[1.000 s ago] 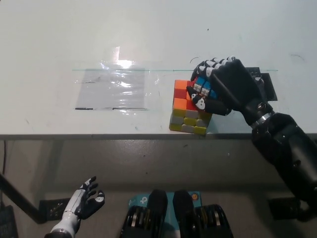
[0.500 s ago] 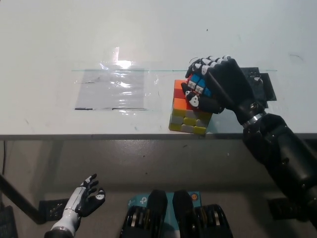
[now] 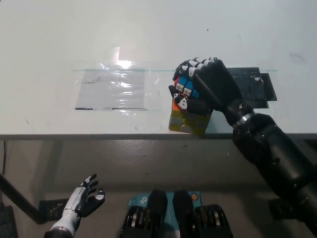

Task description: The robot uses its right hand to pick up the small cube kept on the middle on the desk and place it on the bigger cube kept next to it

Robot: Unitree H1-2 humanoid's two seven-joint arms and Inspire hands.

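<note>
right hand (image 3: 200, 84) clasps glossy small cube (image 3: 187, 85) over tiled bigger cube (image 3: 187, 120) | left hand (image 3: 84, 200) open, low

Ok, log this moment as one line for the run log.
right hand: shut on small cube, over bigger cube | left hand: open, resting below desk edge | placement: not released

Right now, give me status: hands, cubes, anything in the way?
Right hand shut on small cube, directly over bigger cube. Not released. Left hand open, resting below desk edge. Nothing in the way.
</note>
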